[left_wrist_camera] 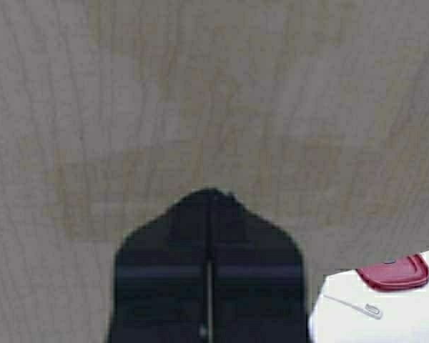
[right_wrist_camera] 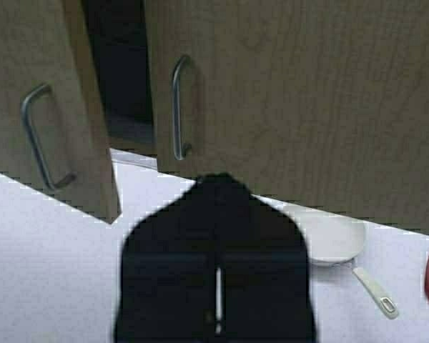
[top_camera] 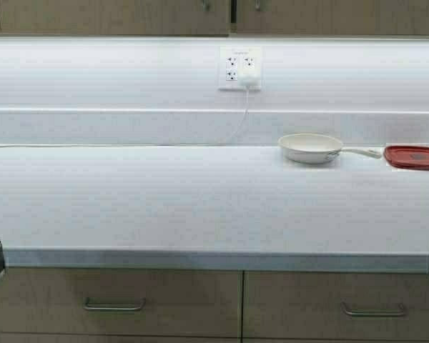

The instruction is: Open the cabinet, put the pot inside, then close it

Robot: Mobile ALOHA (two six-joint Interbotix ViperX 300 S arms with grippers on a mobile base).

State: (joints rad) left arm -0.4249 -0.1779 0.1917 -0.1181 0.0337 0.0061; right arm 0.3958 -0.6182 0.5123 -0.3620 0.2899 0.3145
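Note:
The tan wood cabinet (top_camera: 129, 16) runs along the top of the high view, above the counter. In the right wrist view its left door (right_wrist_camera: 28, 86) stands ajar and the right door (right_wrist_camera: 307, 93) looks closed, with a dark gap (right_wrist_camera: 118, 64) between them. Each door has a slim silver handle (right_wrist_camera: 179, 107). My right gripper (right_wrist_camera: 216, 179) is shut and empty, below the right door's handle. My left gripper (left_wrist_camera: 211, 194) is shut and empty, close in front of a cabinet door face (left_wrist_camera: 200, 93). The pot is out of view.
A small white frying pan (top_camera: 311, 148) and a red lid (top_camera: 415, 156) lie at the back right of the white counter (top_camera: 164, 200). A wall outlet (top_camera: 240, 68) holds a charger with a trailing cable. Tan drawer fronts (top_camera: 114, 286) sit below the counter edge.

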